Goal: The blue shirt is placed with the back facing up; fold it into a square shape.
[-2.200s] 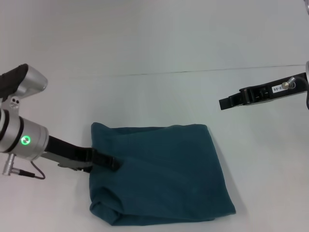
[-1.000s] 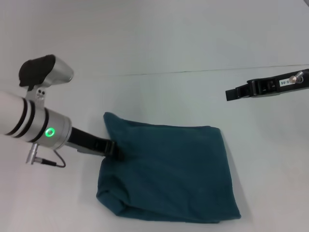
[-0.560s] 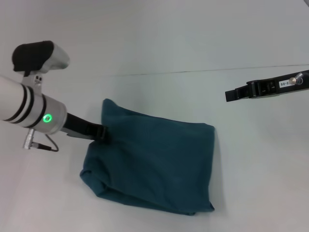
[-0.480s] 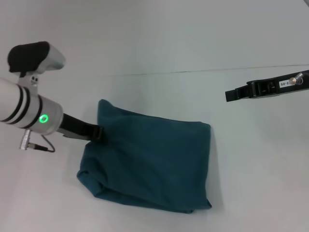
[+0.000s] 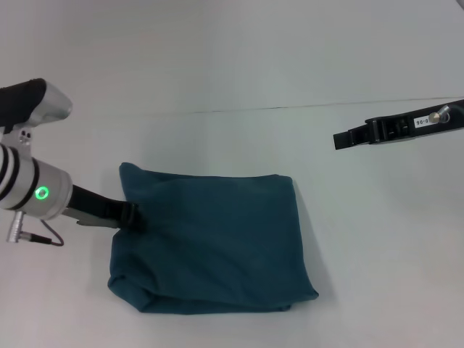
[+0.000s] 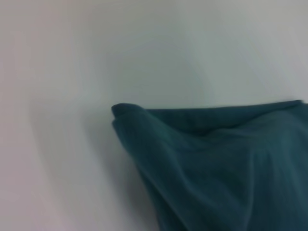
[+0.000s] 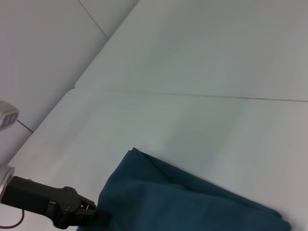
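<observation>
The blue shirt (image 5: 210,243) lies on the white table folded into a rough square, plain side up, with its left side bunched into thicker layers. My left gripper (image 5: 130,216) is at the shirt's left edge, shut on the cloth there. The left wrist view shows a folded corner of the shirt (image 6: 216,163) and none of that arm's fingers. From the right wrist view I see the shirt's far corner (image 7: 183,202) and the left gripper (image 7: 91,210) pinching its edge. My right gripper (image 5: 339,139) hangs above the table at the far right, well away from the shirt.
The white table (image 5: 239,138) has a thin dark seam (image 5: 290,107) running across it behind the shirt. The silver left forearm with its green light (image 5: 40,192) reaches in low from the left.
The left gripper has pulled the shirt to the left, and the shirt has turned so its edges sit squarer. The right gripper has barely moved.
</observation>
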